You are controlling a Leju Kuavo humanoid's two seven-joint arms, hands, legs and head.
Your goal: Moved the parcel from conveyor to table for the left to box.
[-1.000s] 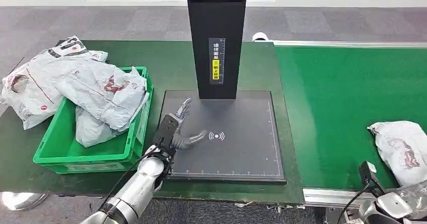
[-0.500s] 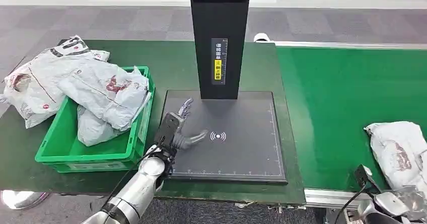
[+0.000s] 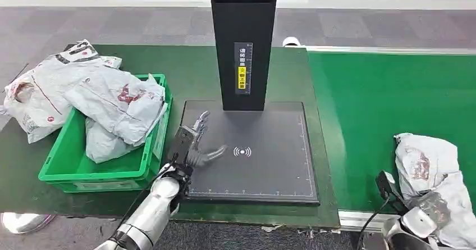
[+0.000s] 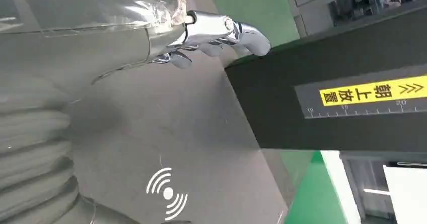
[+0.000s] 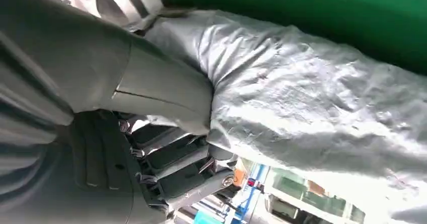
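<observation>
A grey plastic-wrapped parcel (image 3: 429, 168) lies at the near right edge of the green conveyor (image 3: 381, 104). My right hand (image 3: 421, 216) is under its near end and grips it. In the right wrist view the thumb (image 5: 166, 98) presses into the parcel (image 5: 312, 108) and the dark fingers (image 5: 171, 163) curl beneath it. My left hand (image 3: 193, 143) hovers open over the left side of the black scanner pad (image 3: 264, 171). Its fingers (image 4: 221, 30) are spread and hold nothing.
A green box (image 3: 73, 174) left of the pad holds several grey parcels (image 3: 112, 104), and some spill onto the table. A black scanner post (image 3: 242, 42) rises from the pad's far edge. The metal conveyor rail (image 3: 359, 219) runs along the near side.
The parcel has shifted left and bunched up as my right hand came up under it and took hold. My left hand has barely moved.
</observation>
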